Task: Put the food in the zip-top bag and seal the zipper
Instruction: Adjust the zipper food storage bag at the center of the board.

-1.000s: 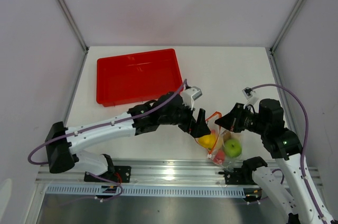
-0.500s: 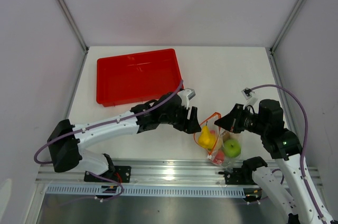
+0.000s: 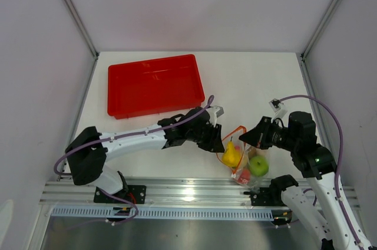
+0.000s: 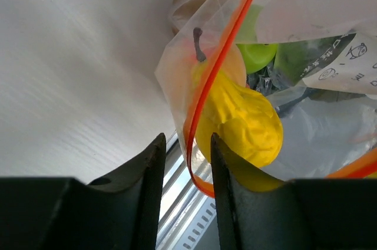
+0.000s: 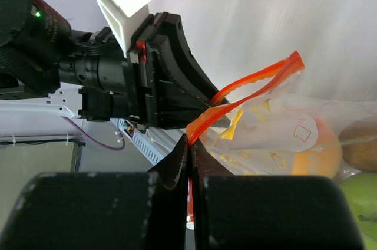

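Note:
The zip-top bag [image 3: 250, 164] lies near the table's front edge between my two arms, with the food inside. A yellow piece [image 3: 231, 155] and a green apple [image 3: 258, 165] show through the plastic. In the left wrist view the zipper [image 4: 221, 55] runs down between the narrowly parted jaws of my left gripper [image 4: 187, 141], with a gap on its left side. The yellow piece [image 4: 241, 120] sits just behind the strip. My right gripper [image 5: 189, 141] is shut on the other end of the zipper [image 5: 253, 82]. An orange-yellow peach [image 5: 321, 150] shows inside the bag.
The red tray [image 3: 154, 85] sits at the back left of the white table. A metal rail [image 3: 188, 191] runs along the near edge just below the bag. White walls enclose the table on three sides.
My left gripper has closed from wide open to a narrow gap and shifted slightly left onto the bag's mouth edge. The right gripper has kept its hold and place.

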Controlling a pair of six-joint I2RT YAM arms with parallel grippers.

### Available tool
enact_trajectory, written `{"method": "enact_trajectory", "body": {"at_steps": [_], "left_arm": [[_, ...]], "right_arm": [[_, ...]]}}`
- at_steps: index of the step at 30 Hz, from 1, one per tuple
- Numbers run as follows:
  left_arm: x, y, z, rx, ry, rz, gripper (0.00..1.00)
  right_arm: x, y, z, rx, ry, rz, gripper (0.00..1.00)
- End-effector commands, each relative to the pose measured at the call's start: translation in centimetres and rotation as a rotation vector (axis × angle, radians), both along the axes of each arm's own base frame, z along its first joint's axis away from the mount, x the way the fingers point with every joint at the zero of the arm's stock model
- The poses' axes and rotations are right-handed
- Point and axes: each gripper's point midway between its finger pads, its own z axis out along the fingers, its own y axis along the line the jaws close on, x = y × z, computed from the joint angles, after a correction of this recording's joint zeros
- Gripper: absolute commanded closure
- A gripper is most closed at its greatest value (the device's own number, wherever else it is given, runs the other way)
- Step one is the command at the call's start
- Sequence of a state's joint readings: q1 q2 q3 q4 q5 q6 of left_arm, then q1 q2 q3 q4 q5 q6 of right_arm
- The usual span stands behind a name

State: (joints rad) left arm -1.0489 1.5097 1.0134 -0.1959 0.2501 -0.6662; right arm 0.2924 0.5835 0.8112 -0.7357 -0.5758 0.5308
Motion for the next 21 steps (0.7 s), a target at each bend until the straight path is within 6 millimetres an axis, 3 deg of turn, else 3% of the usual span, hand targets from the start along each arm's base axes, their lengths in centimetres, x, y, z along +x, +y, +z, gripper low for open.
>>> {"method": "enact_trajectory", "body": {"at_steps": [1, 4, 6, 15, 20, 21], "left_arm": [[-0.7, -1.6, 1.0, -0.074, 0.019, -0.053, 0.75], [-0.8, -1.9, 1.6, -0.104, -0.002, -0.075, 0.95], [-1.0, -1.9, 2.5, -0.137, -0.019, -0.096, 0.99], [-1.9, -1.1, 6.5, -0.234, -0.068, -0.12, 1.0], [-2.6, 0.7, 9.4, -0.301, -0.121, -0.067, 1.0], [-2.8, 1.4, 9.2, -0.283, -0.118, -0.048, 1.0]], "right_arm": [[0.0, 0.3, 0.7, 0.02, -0.025, 0.017, 1.0], [-0.1, 0.3, 0.6, 0.02, -0.023, 0.025, 1.0], [0.0, 0.4, 0.6, 0.018, -0.022, 0.029, 1.0], [0.6, 1.5, 1.7, 0.041, -0.03, 0.084, 1.0], [1.0, 2.9, 1.9, 0.012, -0.01, 0.142, 1.0], [0.5, 3.6, 2.5, 0.011, -0.027, 0.178, 1.0]]}}
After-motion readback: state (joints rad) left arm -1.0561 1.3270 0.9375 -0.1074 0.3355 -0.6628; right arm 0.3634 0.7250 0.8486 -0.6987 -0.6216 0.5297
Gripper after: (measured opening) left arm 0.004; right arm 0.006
